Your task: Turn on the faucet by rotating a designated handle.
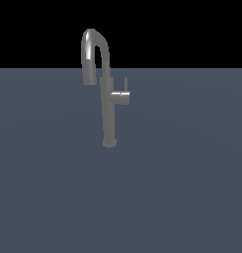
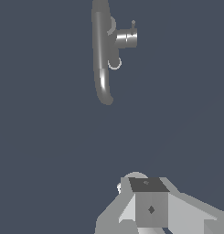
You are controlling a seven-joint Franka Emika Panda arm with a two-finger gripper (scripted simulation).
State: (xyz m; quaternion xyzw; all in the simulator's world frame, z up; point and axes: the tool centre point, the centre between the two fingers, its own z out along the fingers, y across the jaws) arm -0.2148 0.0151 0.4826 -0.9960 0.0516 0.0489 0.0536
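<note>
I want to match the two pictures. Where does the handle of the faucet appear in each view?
Exterior view: the handle juts from the column toward the exterior view's right, thin lever pointing up.
Wrist view: the handle juts from the column, seen from above.
Shared landmark: the arched spout.

I see the faucet (image 1: 108, 111) standing upright on the table (image 1: 53, 197), its arched spout curving over toward the exterior view's left. The handle (image 1: 122, 97) juts out from the column toward the exterior view's right, its thin lever pointing straight up at the tip
</note>
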